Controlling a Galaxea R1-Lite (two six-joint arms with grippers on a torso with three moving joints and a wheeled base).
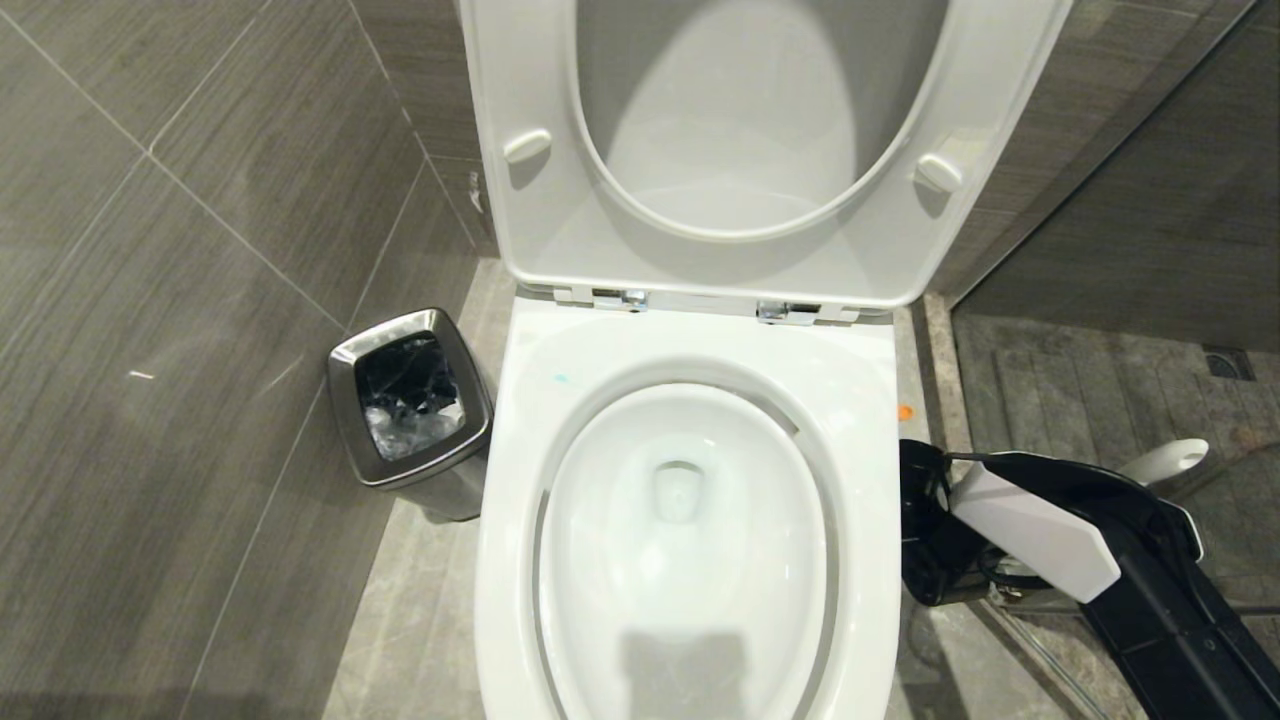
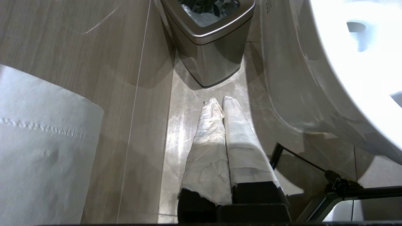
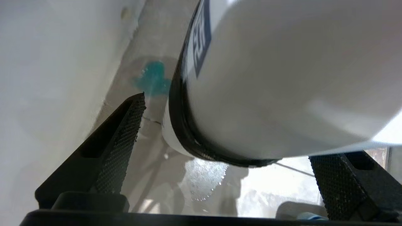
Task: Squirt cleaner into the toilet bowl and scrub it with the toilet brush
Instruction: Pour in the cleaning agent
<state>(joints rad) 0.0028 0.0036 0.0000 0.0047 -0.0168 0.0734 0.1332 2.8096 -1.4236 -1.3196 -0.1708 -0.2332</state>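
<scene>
Head view: showed toilet bowl (image 1: 690, 560) with seat raised, steel bin (image 1: 410, 410) just left of it. Right of toilet bowl — right gripper (image 3: 238, 131) spread wide around a white bottle (image 3: 282, 78), beside a turquoise cleaner (image 3: 154, 78) spot. Left gripper (image 2: 220, 103) clenched, empty, near bin.

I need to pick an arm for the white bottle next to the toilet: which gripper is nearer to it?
Right. The right gripper has its open fingers on both sides of the white bottle. The left gripper hangs shut over the floor near the steel bin, across the toilet.

Tiled floor (image 1: 420, 600) — steel bin (image 1: 410, 410), toilet (image 1: 690, 520)
</scene>
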